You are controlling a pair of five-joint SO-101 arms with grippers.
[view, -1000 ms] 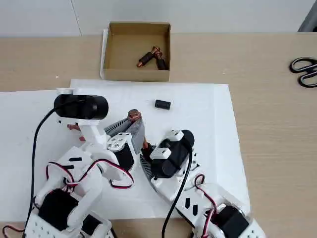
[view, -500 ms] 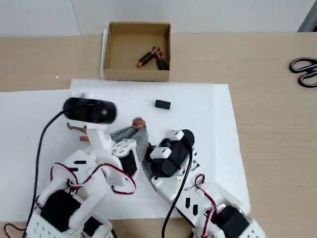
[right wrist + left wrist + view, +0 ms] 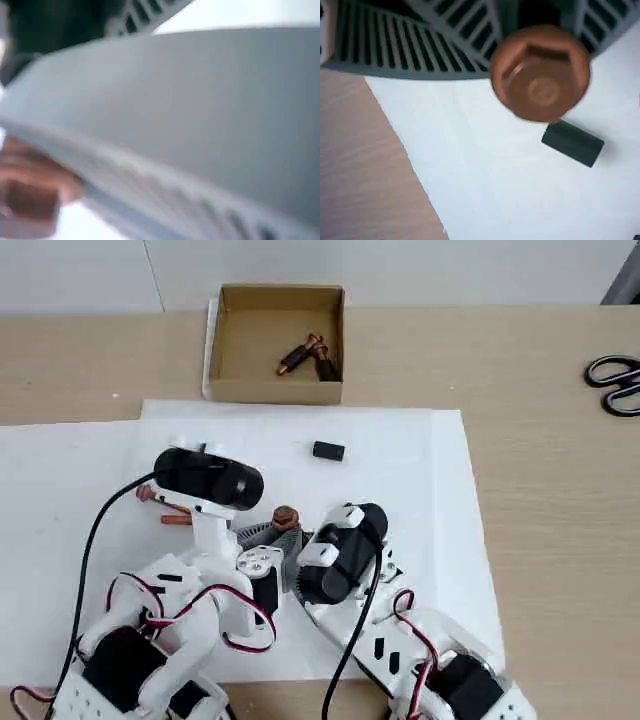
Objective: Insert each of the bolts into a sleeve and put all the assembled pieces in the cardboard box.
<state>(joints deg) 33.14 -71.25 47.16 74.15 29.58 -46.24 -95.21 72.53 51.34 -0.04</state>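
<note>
Scissors cut by frame edge; bolt shank hidden behind own head.

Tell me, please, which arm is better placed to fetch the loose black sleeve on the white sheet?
Probably the right. The left arm's fingers are shut on a copper bolt, so they cannot take the sleeve. The right arm sits on the sleeve's side of the sheet.

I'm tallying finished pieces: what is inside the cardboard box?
Inside the open brown cardboard box, two copper bolts in dark sleeves lie touching near one wall. Its near wall hides a strip of floor, so anything there is unseen.
</note>
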